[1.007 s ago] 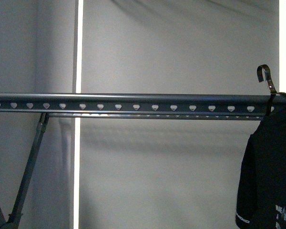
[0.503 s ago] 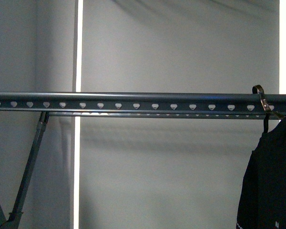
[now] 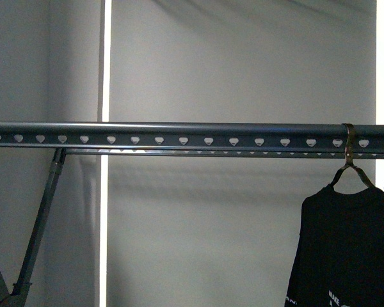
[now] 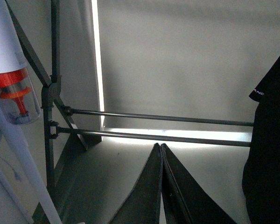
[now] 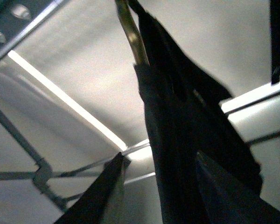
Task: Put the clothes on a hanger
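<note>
Front view: the hanger runs level across the whole width, its row of pale holes facing the camera; neither arm shows.
Clothes: the clothes hang at the far right end of the rail, cut off by the right and bottom edges of the frame.
Hook: the hook wraps over the rail between two holes, its wire shoulders spreading just below into the black fabric.
Open room: the rail from the left edge to just short of the hook is bare; below it there is only pale wall.
Edges: a slanted grey strut drops from the rail at the lower left; a bright vertical strip crosses behind the rail.
Left wrist view only: two thin horizontal bars of the rack, a white and orange cylinder at one side, and a black edge of the clothes at the other.
Left tool: its two dark fingers lie together, touching along their length, holding nothing.
Right wrist view only: the hook seen close from below, with the clothes falling between the dark fingers.
Right tool: fingers spread wide on either side of the fabric; whether they touch it cannot be told.
In the way: the hanging fabric fills the gap before the right tool.
</note>
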{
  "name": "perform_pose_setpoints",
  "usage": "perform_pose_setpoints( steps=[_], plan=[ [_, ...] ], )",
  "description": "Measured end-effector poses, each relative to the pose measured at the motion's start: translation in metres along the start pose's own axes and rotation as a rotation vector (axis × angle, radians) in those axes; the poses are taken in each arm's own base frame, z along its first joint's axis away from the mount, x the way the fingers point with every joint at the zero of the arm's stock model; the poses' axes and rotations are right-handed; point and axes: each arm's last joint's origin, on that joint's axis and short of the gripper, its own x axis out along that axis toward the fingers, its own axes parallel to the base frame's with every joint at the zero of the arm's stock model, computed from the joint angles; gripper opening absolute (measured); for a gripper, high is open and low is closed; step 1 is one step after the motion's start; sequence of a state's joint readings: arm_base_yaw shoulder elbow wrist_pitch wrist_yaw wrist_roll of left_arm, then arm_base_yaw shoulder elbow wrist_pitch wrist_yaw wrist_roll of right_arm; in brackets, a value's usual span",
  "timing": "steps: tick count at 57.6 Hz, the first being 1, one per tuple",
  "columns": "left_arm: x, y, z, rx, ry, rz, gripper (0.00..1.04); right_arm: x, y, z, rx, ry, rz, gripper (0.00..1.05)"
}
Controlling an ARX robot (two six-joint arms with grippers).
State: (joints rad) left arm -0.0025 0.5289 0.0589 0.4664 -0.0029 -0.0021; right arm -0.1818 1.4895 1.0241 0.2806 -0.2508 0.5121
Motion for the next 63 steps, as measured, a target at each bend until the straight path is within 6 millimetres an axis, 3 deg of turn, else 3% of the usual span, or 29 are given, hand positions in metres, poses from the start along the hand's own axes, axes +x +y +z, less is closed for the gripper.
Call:
perform_pose_setpoints(
  steps=[6,13,18,26,33,46,54,63],
  plan=[
    [-0.004,0.0,-0.002,0.0,0.0,0.0,0.04,-0.039,0.011,-0.001,-0.151,-0.165,0.015,0.62],
    [-0.008,0.0,-0.007,0.0,-0.014,0.0,0.04,-0.101,0.023,-0.015,-0.284,-0.324,0.09,0.83],
    [-0.01,0.0,-0.007,0.001,-0.021,-0.002,0.04,-0.142,0.023,-0.044,-0.337,-0.337,0.132,0.98],
    [-0.014,0.0,-0.006,0.001,-0.026,-0.002,0.04,-0.19,0.017,-0.097,-0.41,-0.318,0.14,0.97],
    [-0.017,0.0,-0.006,0.0,-0.025,-0.002,0.04,-0.218,0.008,-0.12,-0.497,-0.255,0.011,0.78],
    [-0.022,0.0,-0.006,0.0,-0.026,-0.002,0.04,-0.211,-0.01,-0.149,-0.539,-0.182,-0.027,0.37],
    [-0.026,0.0,-0.006,0.001,-0.025,-0.002,0.04,-0.21,-0.015,-0.158,-0.545,-0.19,-0.025,0.02],
    [-0.037,0.0,-0.01,0.001,-0.018,-0.002,0.04,-0.209,-0.019,-0.164,-0.547,-0.191,-0.025,0.02]
  ],
)
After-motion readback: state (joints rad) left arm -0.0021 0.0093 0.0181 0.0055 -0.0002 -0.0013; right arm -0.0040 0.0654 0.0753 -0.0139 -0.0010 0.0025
